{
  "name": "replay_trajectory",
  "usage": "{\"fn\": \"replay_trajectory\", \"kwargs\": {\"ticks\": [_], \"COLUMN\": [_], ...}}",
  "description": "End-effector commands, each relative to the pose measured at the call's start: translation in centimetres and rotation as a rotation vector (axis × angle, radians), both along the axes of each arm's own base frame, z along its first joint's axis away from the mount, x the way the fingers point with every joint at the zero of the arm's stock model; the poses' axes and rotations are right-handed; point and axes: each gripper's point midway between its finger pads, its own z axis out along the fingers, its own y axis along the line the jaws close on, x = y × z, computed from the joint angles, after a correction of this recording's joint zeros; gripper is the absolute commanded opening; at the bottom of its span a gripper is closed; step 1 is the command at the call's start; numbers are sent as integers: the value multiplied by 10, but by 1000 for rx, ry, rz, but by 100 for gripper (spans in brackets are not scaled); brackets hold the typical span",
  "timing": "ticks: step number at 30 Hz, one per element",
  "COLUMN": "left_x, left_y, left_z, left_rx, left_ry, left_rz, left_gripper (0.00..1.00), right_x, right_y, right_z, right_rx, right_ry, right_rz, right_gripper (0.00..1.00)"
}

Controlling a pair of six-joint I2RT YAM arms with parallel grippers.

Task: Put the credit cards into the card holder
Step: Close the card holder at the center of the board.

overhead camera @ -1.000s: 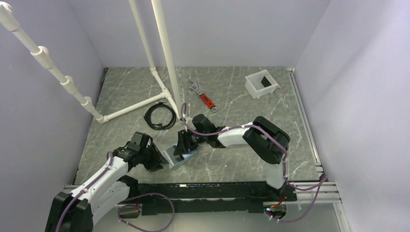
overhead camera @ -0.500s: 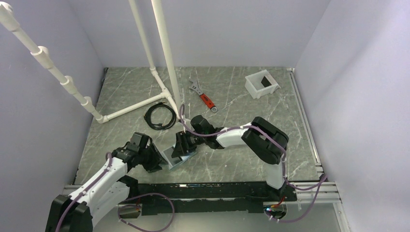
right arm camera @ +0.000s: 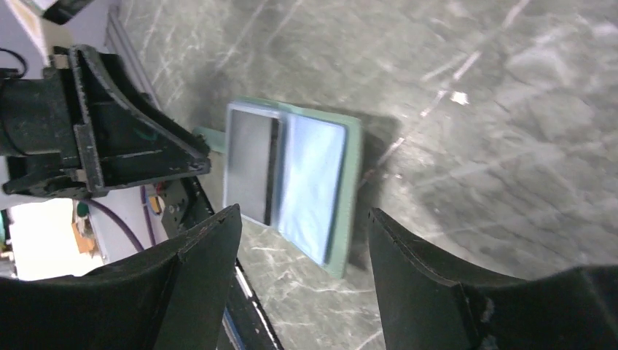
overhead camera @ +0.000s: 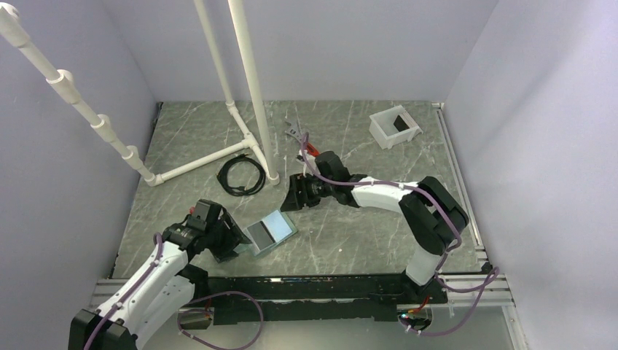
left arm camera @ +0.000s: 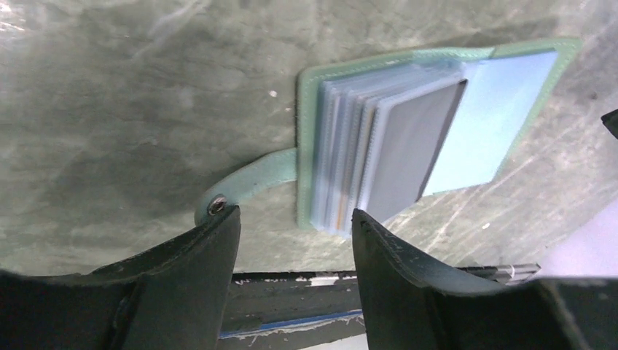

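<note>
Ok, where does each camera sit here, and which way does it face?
Top external: above and behind the arm bases, looking down on the table; both arms show.
Left wrist: on the left arm, facing the open card holder past the left end effector, both fingers showing.
Right wrist: on the right arm, looking down past the right end effector, both fingers showing.
Shared: both wrist views show the card holder; the right one also the left end effector.
</note>
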Motion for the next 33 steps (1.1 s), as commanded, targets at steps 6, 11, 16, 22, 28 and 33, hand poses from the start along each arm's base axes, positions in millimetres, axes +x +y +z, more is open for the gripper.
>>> {"fn": "replay_trajectory", "kwargs": {"ticks": [6,11,16,22,28,33], "left_x": [6,6,10,17,26,38], "left_y": [14,12,6,-1,-12,-40], "left_z": [0,3,14,31,38,33], "left_rx": [78,65,31,-5,-37,-150], "left_ry": [-1,-9,-45,-98,-135,-159], "left_rz": [59,55,42,8,-58,-169], "left_gripper": [59,63,65,71,77,76], "right_x": [-16,-30,-27,-14,-6,-10], "right_y": [0,15,14,-17,-73,-104], "right_z": [-37,-37,-30,-33,-32,-24], "right_rx": [1,80,112,68,-36,-154], "right_ry": [174,238,235,222,155,73], "right_rz": [4,56,18,-64,-162,-207], "right_gripper": [66,55,25,0,0,0]}}
